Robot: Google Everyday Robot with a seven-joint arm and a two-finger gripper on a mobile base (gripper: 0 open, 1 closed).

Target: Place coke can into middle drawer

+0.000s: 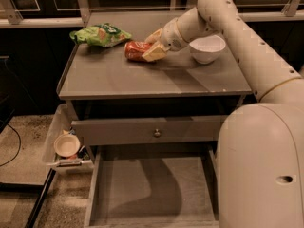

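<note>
The coke can (134,50) lies on its side on the cabinet top (142,77), toward the back centre. My gripper (153,45) reaches in from the right and is shut on the can's right end, one finger on the far side and one on the near side. The can rests on the surface. The middle drawer (152,189) is pulled out wide open below the cabinet front, and its grey floor is bare.
A green chip bag (99,34) lies just left of the can. A white bowl (206,48) stands right of the gripper, behind my arm. A shut drawer front with a knob (153,133) sits above the open drawer. A side tray holds a small bowl (66,145).
</note>
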